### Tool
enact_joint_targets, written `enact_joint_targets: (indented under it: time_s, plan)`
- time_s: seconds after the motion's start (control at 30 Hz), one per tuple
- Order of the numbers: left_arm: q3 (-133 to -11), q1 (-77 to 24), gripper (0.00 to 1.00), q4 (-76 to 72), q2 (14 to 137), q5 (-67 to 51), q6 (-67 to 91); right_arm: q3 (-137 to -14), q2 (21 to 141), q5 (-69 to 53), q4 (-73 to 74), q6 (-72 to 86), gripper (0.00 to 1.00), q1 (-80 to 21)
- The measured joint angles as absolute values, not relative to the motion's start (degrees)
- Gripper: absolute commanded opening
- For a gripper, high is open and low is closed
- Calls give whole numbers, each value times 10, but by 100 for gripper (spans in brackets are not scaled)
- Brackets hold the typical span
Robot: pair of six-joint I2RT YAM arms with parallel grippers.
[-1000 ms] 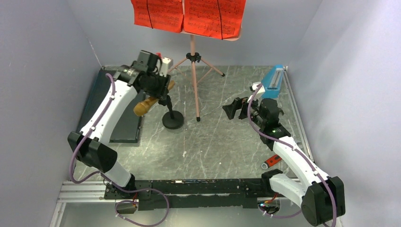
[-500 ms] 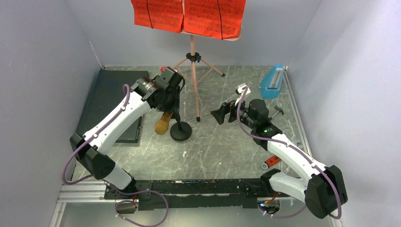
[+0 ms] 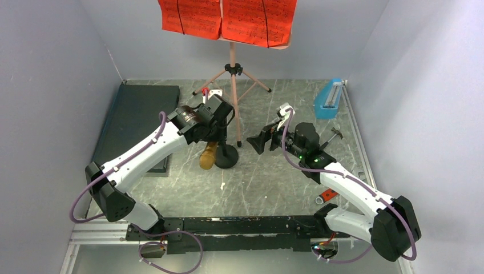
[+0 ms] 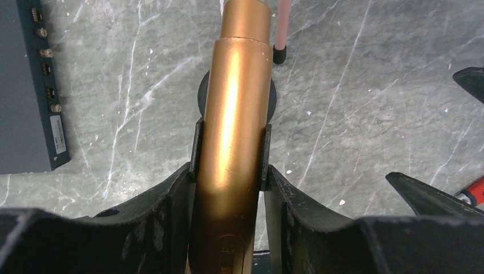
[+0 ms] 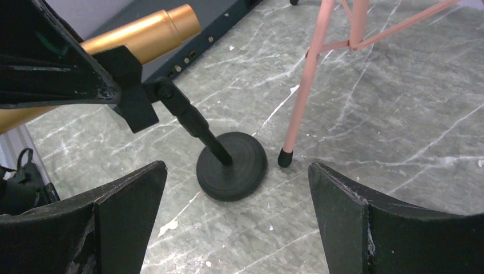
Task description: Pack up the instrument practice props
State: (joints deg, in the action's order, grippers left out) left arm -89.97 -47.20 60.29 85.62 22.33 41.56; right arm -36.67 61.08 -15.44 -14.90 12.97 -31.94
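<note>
Mic: gold barrel clamped between the two fingers of the left claw, both pads flat against its sides. Claw is closed to the width of the barrel, no gap visible. The barrel lies tilted, with its clip and thin rod slanting down to the round black base below and ahead of the claw. The base appears to touch the table; whether it carries weight or is just clear, cannot tell.

Right claw: spread wide, holding nothing, touching nothing. It faces the base, which sits centred between its fingers and some way ahead. One foot of the music stand is just beside the base, on the right claw's far side.

Step (judgement): mic is the first prop being handled; right arm looks set for a handover or to steady the base. Next move calls for clearing the pink leg and keeping the heavy base from swinging the barrel in the grip.

Not yet touched: red pages on the music stand's desk, beyond both claws; blue metronome, well behind the right claw. Dark case lies outboard of the left claw.
</note>
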Motion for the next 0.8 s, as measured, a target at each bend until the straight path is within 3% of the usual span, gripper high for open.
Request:
enact_joint_targets:
  time_s: [0.17, 0.47, 0.8]
  plan:
    - [-899, -472, 64, 570, 855, 213, 410, -341, 611, -153, -201, 152, 100, -320]
    - [-900, -474, 76, 551, 840, 203, 371, -286, 626, -193, -286, 156, 100, -320]
    - [-976, -473, 77, 589, 874, 192, 294, -286, 667, -233, -305, 130, 100, -334]
